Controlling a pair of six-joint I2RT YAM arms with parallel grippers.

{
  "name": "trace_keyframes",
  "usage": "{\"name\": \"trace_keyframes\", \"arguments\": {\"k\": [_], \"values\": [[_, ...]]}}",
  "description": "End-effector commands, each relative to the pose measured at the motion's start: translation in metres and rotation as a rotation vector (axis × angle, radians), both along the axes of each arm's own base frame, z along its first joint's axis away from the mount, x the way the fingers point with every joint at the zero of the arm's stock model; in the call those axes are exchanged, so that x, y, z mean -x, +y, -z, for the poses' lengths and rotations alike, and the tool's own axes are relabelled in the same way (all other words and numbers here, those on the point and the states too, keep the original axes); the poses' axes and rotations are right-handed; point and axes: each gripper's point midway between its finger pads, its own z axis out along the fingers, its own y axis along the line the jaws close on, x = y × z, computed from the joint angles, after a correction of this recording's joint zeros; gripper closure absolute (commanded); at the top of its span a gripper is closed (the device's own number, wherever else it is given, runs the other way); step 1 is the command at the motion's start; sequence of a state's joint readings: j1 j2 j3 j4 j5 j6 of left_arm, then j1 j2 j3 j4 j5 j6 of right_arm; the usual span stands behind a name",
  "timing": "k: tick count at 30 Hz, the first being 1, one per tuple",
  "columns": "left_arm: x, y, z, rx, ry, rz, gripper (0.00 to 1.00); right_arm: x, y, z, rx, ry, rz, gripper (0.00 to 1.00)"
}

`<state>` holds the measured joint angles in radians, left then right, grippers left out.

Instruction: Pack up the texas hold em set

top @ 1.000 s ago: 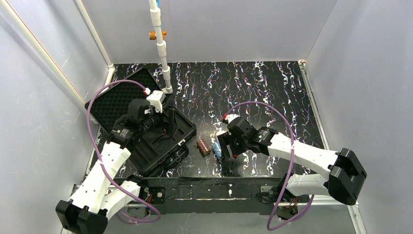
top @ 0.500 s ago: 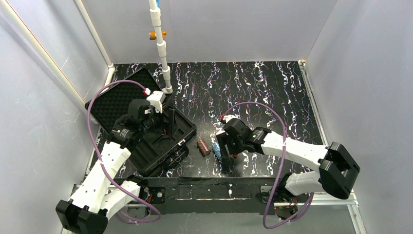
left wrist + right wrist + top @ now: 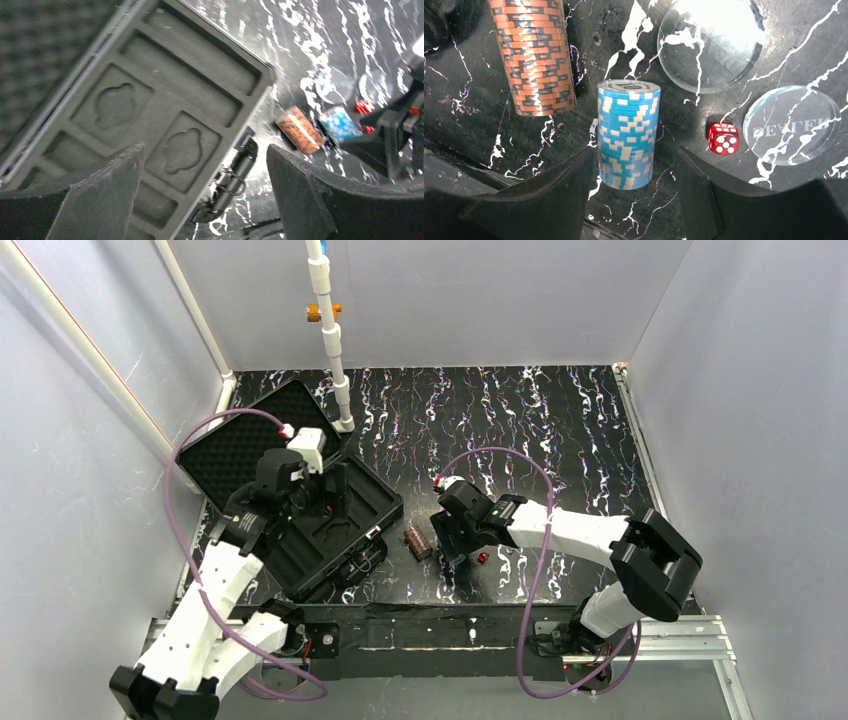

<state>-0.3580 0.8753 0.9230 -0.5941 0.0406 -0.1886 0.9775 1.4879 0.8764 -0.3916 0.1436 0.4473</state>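
Note:
The black case lies open at the left, its foam lid folded back. My left gripper hovers open above the foam tray, nothing between its fingers. A brown chip stack lies on its side on the table, also seen from above. Beside it lies a blue-white chip stack. My right gripper straddles its lower end, open, with a gap showing at the right finger. A red die and two clear discs lie just right of it.
A white pole stands at the back left, next to the case lid. The case's latch and handle stick out at its near right edge. White walls enclose the black marbled table.
My right gripper has slid left over the blue-white stack and its jaws have narrowed round it. My left gripper has drawn slightly back and left over the case.

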Motion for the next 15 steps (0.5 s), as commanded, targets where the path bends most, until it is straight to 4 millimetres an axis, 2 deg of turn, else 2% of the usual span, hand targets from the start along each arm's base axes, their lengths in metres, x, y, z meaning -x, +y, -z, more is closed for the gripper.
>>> {"name": "trace_keyframes", "arguments": {"k": [1, 5, 15], "values": [[0.001, 0.052, -0.034, -0.088, -0.159, -0.251, 0.09, -0.011, 0.023, -0.011, -0.047, -0.035, -0.022, 0.34], [0.006, 0.061, -0.044, -0.080, -0.209, -0.294, 0.09, -0.012, 0.024, -0.008, -0.039, -0.035, -0.025, 0.37], [0.006, 0.062, -0.044, -0.085, -0.212, -0.299, 0.07, -0.010, 0.025, -0.002, -0.023, -0.026, -0.031, 0.41]]}}
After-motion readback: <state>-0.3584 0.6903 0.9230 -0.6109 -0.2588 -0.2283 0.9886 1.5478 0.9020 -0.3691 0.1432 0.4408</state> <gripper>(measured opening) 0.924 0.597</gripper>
